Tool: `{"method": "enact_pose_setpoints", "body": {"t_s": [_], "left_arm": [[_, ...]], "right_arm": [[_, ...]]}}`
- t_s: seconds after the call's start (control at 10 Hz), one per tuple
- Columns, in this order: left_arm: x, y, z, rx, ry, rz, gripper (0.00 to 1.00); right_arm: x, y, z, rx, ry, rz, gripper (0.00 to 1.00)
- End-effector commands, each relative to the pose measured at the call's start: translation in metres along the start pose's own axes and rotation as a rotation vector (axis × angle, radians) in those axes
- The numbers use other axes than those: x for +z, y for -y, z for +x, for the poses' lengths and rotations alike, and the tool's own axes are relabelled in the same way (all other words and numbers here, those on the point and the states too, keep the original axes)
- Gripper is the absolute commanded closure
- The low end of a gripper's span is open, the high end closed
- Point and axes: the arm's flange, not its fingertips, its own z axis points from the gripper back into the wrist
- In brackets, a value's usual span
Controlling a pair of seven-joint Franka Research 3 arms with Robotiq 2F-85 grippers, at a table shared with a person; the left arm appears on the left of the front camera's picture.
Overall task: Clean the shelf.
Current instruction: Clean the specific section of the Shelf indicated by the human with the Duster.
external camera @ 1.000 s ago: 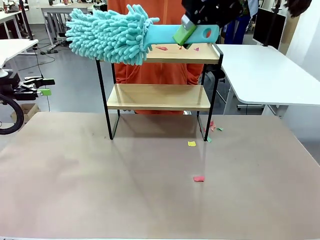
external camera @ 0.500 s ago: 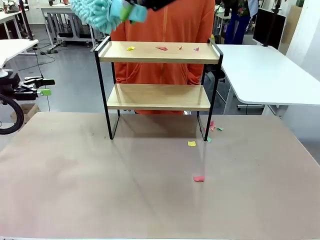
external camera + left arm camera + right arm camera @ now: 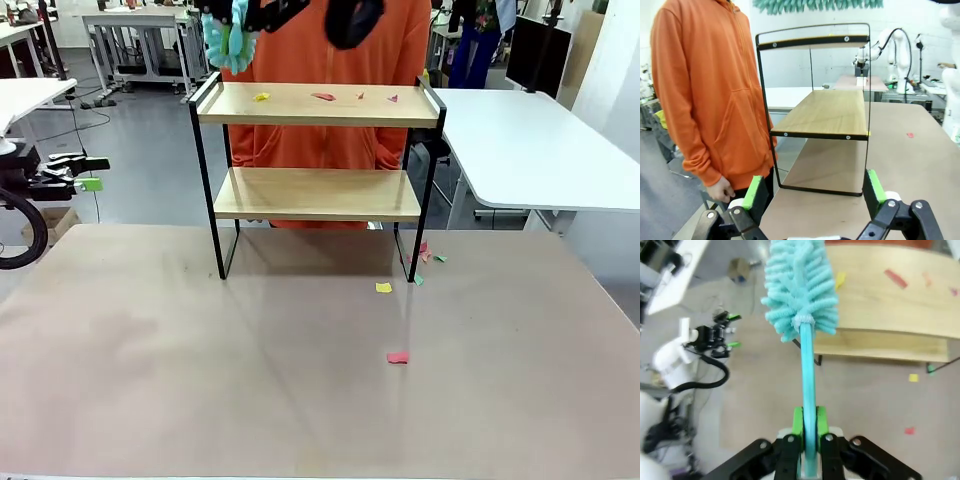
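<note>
Grips duster (image 3: pixel 228 40) handle tight in right jaws, fluffy head at top left of frame, above left end of shelf (image 3: pixel 315 195) at centre. Calls for sweep rightward along top board (image 3: pixel 300 108), over paper scraps (image 3: pixel 323 97). Holds left jaws wide open, empty, at mid-left edge.

The handle end of the duster (image 3: pixel 801 285) is hidden between the right fingers (image 3: pixel 797 424); far above the left fingers (image 3: pixel 754 192), the picture's top edge crops its fringe.

A person in an orange hoodie (image 3: pixel 400 50) stands at top centre. A white table (image 3: pixel 530 150) sits at the right, with a dark monitor (image 3: pixel 535 50) in the upper right.
</note>
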Motion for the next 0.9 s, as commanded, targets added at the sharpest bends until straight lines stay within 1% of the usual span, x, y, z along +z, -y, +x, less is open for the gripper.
{"method": "enact_pose_setpoints", "body": {"t_s": [0.0, 0.1, 0.2, 0.4, 0.5, 0.6, 0.8], "left_arm": [[0.000, 0.002, 0.003, -0.012, 0.001, 0.009, 0.00], [0.000, 0.002, 0.003, -0.012, 0.001, 0.009, 0.00], [0.000, 0.002, 0.003, -0.012, 0.001, 0.009, 0.00], [0.000, 0.002, 0.003, -0.012, 0.001, 0.009, 0.00], [0.000, 0.002, 0.003, -0.012, 0.001, 0.009, 0.00], [0.000, 0.002, 0.003, -0.012, 0.001, 0.009, 0.00], [0.000, 0.002, 0.003, -0.012, 0.001, 0.009, 0.00]], "right_arm": [[0.004, -0.058, 0.034, -0.005, 0.017, -0.017, 0.87], [0.004, -0.049, 0.033, 0.050, 0.048, 0.034, 0.87], [-0.011, -0.013, 0.002, 0.003, -0.002, -0.017, 0.87], [-0.011, -0.013, 0.002, 0.003, -0.002, -0.017, 0.87], [-0.017, -0.026, 0.007, 0.015, 0.000, -0.007, 0.87], [-0.022, -0.036, 0.007, 0.016, 0.016, -0.046, 0.87], [-0.041, -0.061, 0.019, -0.017, 0.028, -0.113, 0.87]]}}
